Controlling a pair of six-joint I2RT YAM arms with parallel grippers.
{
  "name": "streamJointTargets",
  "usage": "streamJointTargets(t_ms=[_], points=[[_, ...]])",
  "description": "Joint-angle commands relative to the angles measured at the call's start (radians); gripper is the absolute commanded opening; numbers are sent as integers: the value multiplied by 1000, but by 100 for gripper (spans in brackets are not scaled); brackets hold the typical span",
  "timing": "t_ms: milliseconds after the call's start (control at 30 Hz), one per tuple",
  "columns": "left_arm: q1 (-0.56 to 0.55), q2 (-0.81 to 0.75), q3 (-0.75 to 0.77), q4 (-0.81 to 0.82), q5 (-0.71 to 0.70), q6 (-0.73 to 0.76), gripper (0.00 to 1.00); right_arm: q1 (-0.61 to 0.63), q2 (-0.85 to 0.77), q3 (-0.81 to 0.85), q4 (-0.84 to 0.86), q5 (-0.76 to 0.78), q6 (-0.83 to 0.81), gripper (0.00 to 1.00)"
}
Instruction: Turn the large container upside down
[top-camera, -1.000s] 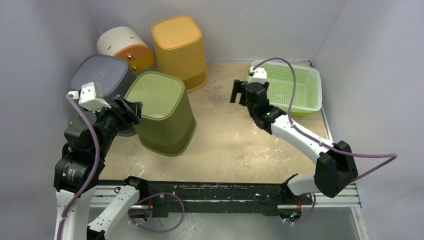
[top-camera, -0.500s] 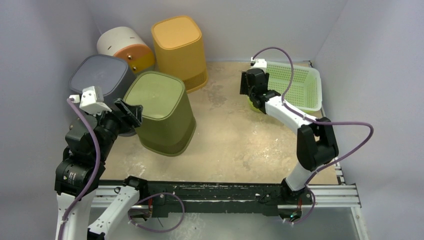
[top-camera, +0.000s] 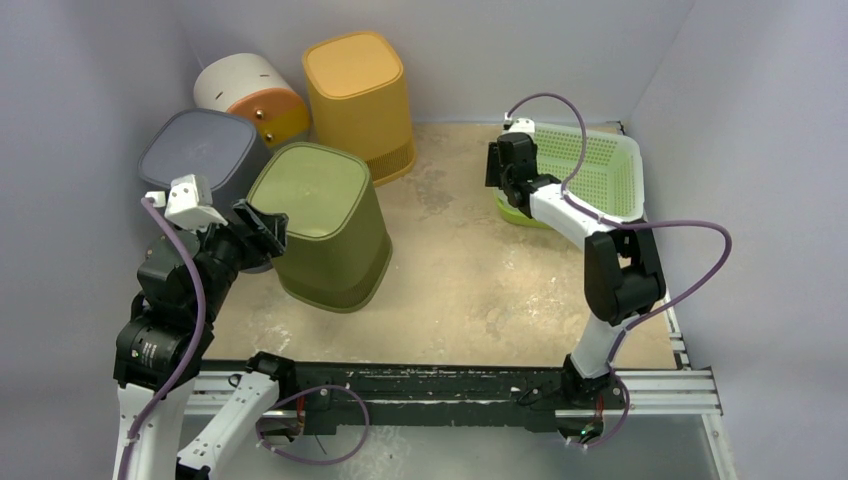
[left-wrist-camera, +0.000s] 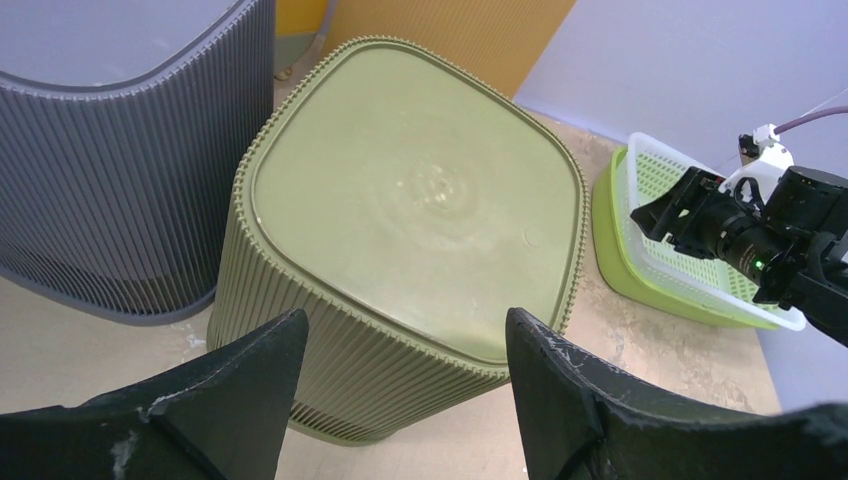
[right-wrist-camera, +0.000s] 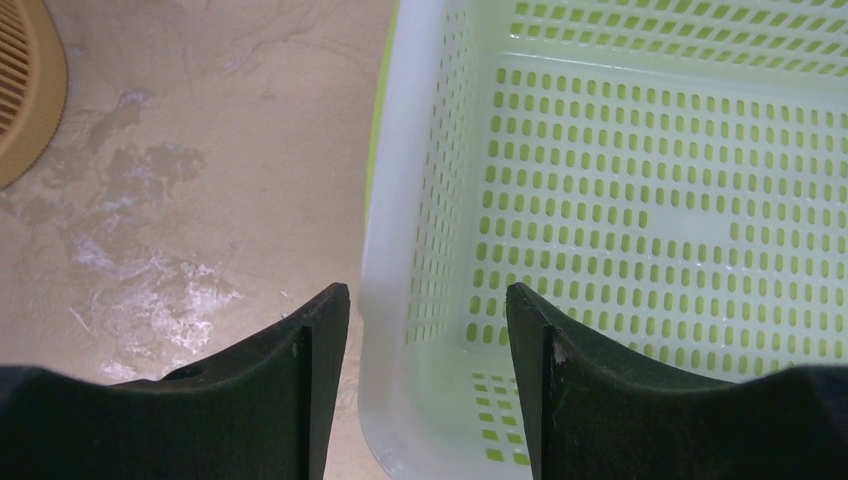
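Inspecting the layout, the large container is being taken to be the lime-green perforated basket (top-camera: 605, 180), since it is the only vessel standing open side up. It is sitting upright at the far right corner of the table (top-camera: 460, 270), close to the right wall.

The right gripper (right-wrist-camera: 425, 300) is partly open and closing at the basket's near-left corner. In the wrist view, one finger is being placed outside the pale perforated side wall and one inside it, so the rim is being straddled but not yet pinched. This placement is being judged as preparation for a rim grasp. The thin wall is the only part narrow enough for the jaws, and a corner hold offers leverage for tipping the basket toward the middle of the table. Whether either finger is touching the wall cannot be told.

The left gripper (left-wrist-camera: 400, 335) is likewise being held partly open and empty, hovering over the near edge of the olive bin (top-camera: 320, 215) without touching it. That bin, the grey bin (top-camera: 200, 150) and the orange bin (top-camera: 355, 80) are standing closed face up, so none is being treated as needing inversion. The left arm is being judged as parked well apart from the basket.

One risk is being noted. The basket appears to be a pale liner nested in a green tub, and a grip on one wall alone could separate them.
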Motion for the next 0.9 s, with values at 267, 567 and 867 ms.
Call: streamJointTargets(t_ms=[267,567,867], points=[[5,-2,-23,30,11,-9,70,-14,97,73,31,-20,-17,45],[5,-7,-25,17,2,-7,70,-28,66,50,41,-16,-11,7],[7,-18,-27,18,7,-18,70,-28,-122,110,-35,-29,-59,0]])
